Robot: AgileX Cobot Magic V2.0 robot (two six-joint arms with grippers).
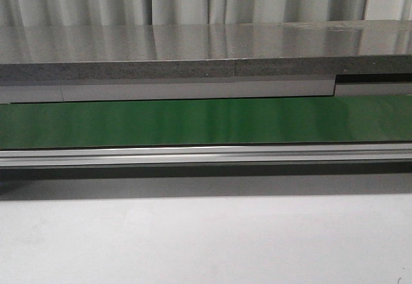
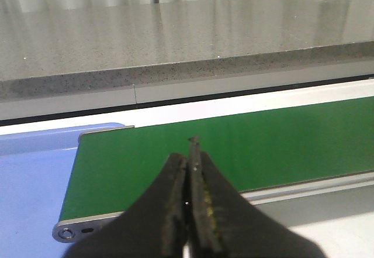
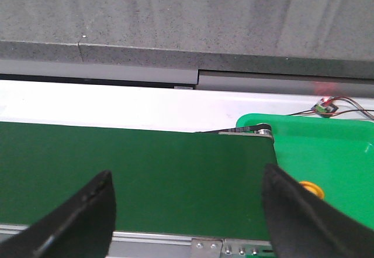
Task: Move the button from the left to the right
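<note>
A small round yellow-orange cap (image 3: pixel 310 189), which looks like the button's top, shows in the green bin (image 3: pixel 327 147) past the belt's end. It is partly hidden behind one finger of my right gripper (image 3: pixel 187 176), and its body is hidden. That gripper is open and empty, hovering over the end of the green belt (image 3: pixel 134 170). My left gripper (image 2: pixel 188 152) is shut with nothing between its fingers, above the other end of the belt (image 2: pixel 245 141). In the front view the belt (image 1: pixel 206 122) carries nothing, and neither gripper nor the button shows.
A blue tray (image 2: pixel 32 176) lies beside the belt's left end. A grey speckled counter (image 1: pixel 206 49) runs behind the belt. An aluminium rail (image 1: pixel 206 154) edges the belt's front, with white table (image 1: pixel 206 239) before it. Red and black wires (image 3: pixel 333 107) lie behind the green bin.
</note>
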